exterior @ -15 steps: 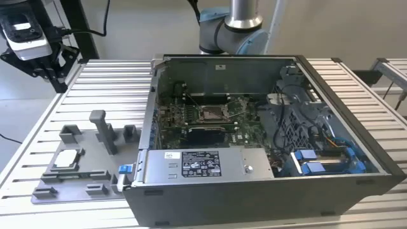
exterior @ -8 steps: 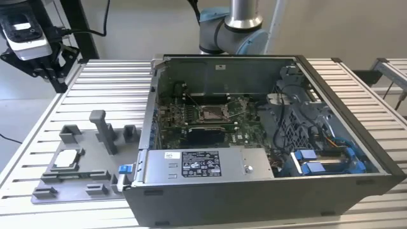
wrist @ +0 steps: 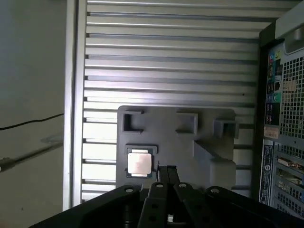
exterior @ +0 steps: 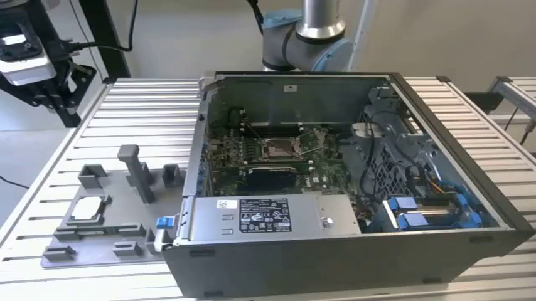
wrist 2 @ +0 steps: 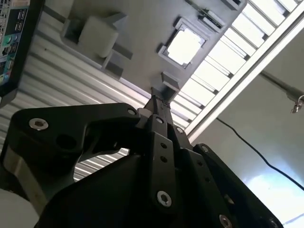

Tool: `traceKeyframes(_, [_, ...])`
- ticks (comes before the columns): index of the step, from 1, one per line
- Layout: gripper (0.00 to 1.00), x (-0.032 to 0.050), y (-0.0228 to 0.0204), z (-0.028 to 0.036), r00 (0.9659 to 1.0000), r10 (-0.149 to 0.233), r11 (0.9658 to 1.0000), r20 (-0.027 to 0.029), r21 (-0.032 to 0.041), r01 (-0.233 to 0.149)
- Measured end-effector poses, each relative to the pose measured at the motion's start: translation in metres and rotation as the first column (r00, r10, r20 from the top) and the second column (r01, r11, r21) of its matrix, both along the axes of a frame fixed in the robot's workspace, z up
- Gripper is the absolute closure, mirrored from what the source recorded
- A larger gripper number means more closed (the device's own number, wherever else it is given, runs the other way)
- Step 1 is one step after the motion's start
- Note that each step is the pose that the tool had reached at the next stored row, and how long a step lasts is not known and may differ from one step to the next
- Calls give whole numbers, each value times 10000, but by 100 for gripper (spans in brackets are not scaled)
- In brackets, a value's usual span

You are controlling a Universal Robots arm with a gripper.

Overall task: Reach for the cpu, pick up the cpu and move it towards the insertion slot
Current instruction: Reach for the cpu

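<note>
The cpu (exterior: 88, 210) lies flat, silvery face up, in a square recess of the grey fixture plate (exterior: 125, 235) on the table, on the exterior view's left. Both wrist views show it from above, cpu (wrist: 139, 163) and cpu (wrist 2: 184, 46). My gripper (wrist: 166, 172) hangs well above the table and apart from the chip, its thin black fingers (wrist 2: 159, 105) pressed together with nothing between them. In the exterior view the gripper (exterior: 60, 103) sits at the far left. The insertion slot (exterior: 280, 148) is the metal-framed socket on the green board inside the open computer case.
The open computer case (exterior: 352, 251) fills the exterior view's right half, with a labelled silver box (exterior: 263, 216) at its front. Grey upright blocks (exterior: 134, 169) rise from the fixture plate. The slatted metal table (exterior: 142, 113) ends at an edge beside the plate. A cable crosses the floor (wrist: 28, 123).
</note>
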State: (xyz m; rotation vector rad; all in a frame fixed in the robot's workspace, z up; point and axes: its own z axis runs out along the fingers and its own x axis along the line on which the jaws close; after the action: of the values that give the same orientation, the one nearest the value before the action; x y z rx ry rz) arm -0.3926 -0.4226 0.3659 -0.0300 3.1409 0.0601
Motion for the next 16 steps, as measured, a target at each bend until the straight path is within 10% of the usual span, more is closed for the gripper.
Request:
traceKeyframes(5, [100,-114,-114,-22,10000,-1,10000,14,-1,1])
traceKeyframes(16, [100,-278,-116,-80,10000,2,10000,23,-11,-2])
